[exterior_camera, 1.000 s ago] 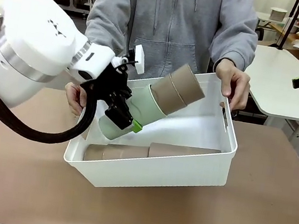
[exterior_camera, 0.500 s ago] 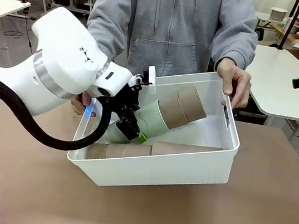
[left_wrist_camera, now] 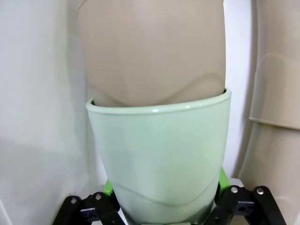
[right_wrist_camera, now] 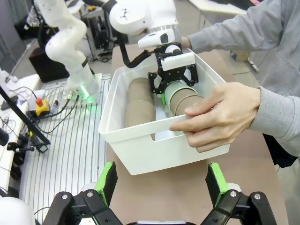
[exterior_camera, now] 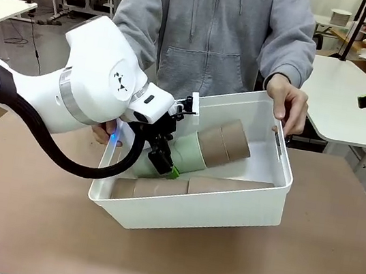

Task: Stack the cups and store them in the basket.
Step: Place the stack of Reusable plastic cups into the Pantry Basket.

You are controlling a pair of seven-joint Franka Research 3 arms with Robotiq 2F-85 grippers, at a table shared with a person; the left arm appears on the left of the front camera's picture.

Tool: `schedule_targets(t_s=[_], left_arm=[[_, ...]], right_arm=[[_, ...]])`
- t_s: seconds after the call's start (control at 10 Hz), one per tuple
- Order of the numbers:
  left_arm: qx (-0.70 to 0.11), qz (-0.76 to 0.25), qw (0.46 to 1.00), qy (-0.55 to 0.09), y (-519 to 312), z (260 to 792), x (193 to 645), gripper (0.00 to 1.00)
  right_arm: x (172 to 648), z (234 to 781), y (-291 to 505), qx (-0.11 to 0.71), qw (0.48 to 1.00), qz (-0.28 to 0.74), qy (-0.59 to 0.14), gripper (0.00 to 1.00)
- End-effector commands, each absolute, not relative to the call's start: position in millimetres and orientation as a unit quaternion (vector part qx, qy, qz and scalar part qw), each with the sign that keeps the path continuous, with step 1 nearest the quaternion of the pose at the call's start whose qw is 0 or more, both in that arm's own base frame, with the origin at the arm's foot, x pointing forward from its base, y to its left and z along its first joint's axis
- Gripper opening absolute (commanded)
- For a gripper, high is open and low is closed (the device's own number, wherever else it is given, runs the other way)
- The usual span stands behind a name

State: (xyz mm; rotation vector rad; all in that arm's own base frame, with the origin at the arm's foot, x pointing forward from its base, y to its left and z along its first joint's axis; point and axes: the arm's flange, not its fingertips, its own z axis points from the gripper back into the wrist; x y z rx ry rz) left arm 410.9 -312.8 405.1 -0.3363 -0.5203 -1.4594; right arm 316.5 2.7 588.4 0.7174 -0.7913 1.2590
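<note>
1. The held stack of cups (exterior_camera: 212, 148), mint green cup (left_wrist_camera: 159, 159) on the outside with tan ones nested in it, hangs tilted inside the basket (exterior_camera: 241, 211), near its left short side. A second tan stack (exterior_camera: 189, 187) already lies along the near long wall.
2. They look light, stiff and matte, so probably not slippery. Nested cups could slide out if tipped mouth-down, I'd guess.
3. The left gripper (exterior_camera: 164, 153) is clamped across the mint cup's lower body, which seems the sensible spot.
4. The right gripper (right_wrist_camera: 159, 187) is spread wide, holding nothing, off by the basket's right end.
5. A person's hand (exterior_camera: 290, 105) holds the far right rim, tipping the basket. It's on a brown table (exterior_camera: 18, 223), with other desks behind.
</note>
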Motion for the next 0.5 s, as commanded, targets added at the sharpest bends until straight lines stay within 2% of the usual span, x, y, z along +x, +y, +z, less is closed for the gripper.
schedule_targets(t_s=[0.0,0.4], left_arm=[[-0.15,-0.659,0.7,-0.231,-318.4,419.6,412.3,1.0],[-0.181,-0.643,0.707,-0.233,-281.5,490.8,389.7,1.0]], right_arm=[[317.7,590.9,3.5,0.325,0.672,0.56,-0.36,1.0],[317.7,590.9,3.5,0.325,0.672,0.56,-0.36,1.0]])
